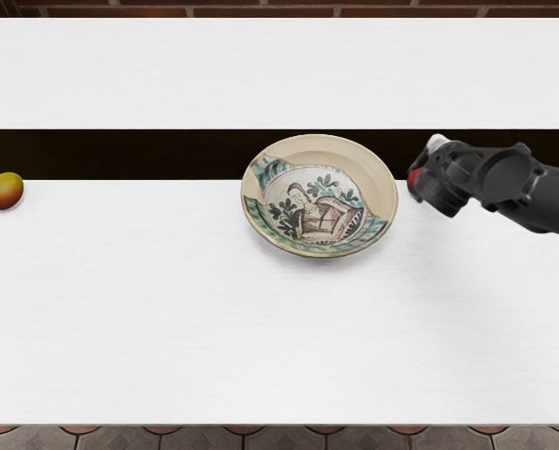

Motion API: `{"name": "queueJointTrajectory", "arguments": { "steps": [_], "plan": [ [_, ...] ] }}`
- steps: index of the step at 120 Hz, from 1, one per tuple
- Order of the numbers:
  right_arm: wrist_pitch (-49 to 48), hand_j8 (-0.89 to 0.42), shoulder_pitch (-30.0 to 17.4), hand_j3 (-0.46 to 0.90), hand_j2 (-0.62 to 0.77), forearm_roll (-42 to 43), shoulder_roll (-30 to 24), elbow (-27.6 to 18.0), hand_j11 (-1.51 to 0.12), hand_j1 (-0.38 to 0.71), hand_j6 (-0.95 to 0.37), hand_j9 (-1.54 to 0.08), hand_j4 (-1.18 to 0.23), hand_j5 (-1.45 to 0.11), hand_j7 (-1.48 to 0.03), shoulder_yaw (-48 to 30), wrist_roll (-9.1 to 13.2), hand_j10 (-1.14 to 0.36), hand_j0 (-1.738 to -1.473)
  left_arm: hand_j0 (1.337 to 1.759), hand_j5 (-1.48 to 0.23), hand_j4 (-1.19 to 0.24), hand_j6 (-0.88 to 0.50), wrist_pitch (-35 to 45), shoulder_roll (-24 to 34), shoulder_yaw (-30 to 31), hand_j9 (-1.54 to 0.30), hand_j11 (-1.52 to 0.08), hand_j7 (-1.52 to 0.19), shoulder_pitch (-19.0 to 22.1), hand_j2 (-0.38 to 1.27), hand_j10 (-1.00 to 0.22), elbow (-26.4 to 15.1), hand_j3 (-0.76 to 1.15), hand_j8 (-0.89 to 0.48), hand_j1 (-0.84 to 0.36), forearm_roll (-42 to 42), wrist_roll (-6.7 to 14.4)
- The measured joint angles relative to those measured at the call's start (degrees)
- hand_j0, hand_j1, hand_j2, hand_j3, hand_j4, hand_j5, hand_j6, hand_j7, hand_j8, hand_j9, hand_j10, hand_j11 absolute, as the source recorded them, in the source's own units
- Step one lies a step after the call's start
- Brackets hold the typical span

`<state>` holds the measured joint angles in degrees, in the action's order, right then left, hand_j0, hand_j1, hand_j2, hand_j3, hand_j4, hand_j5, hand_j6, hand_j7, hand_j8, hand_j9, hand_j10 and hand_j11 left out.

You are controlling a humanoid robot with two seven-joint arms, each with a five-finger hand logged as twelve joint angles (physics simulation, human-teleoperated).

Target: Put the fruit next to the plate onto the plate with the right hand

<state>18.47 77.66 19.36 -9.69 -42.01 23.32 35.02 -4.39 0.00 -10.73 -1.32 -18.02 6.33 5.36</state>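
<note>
Where the right arm reaches in from the picture's right edge, the dark right hand sits over a red fruit, of which only a sliver shows at the hand's left side. Whether it grips the fruit or merely covers it cannot be told. Both are just right of the painted plate, clear of its rim, near the far edge of the white bench. Well apart, at the bench's left edge, lies a yellow-orange mango.
</note>
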Motion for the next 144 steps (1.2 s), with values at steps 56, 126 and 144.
{"name": "queueJointTrajectory", "arguments": {
  "steps": [56,126,144],
  "plan": [
    [-20.5,-0.42,-8.1,0.00,0.28,-1.1,-11.8,1.7,-1.04,0.24,-0.45,-1.03,-0.73,-1.03,-0.98,-38.6,0.0,-0.72,-1.654,1.658,-0.01,-0.01,-0.01,0.0,0.0,0.0,-0.01,-0.01,-0.01,0.0,0.00,-0.01,0.0,0.00,-0.01,0.34,0.0,0.0],
    [-31.6,-0.36,-10.4,0.00,0.35,-4.2,-7.4,-1.0,-1.06,0.31,-0.39,-1.05,-0.73,-1.06,-0.99,-48.1,0.0,-0.73,-1.658,1.658,-0.01,-0.01,-0.01,0.0,0.0,0.0,-0.01,-0.01,-0.01,0.0,0.00,-0.01,0.0,0.00,-0.01,0.34,0.0,0.0],
    [-31.4,-0.32,-10.6,0.00,0.26,-4.1,-6.5,-1.0,-0.90,0.22,-0.36,-0.90,-0.62,-0.90,-0.85,-47.6,0.0,-0.62,-1.658,1.658,-0.01,-0.01,-0.01,0.0,0.0,0.0,-0.01,-0.01,-0.01,0.0,0.00,-0.01,0.0,0.00,-0.01,0.34,0.0,0.0]
  ]
}}
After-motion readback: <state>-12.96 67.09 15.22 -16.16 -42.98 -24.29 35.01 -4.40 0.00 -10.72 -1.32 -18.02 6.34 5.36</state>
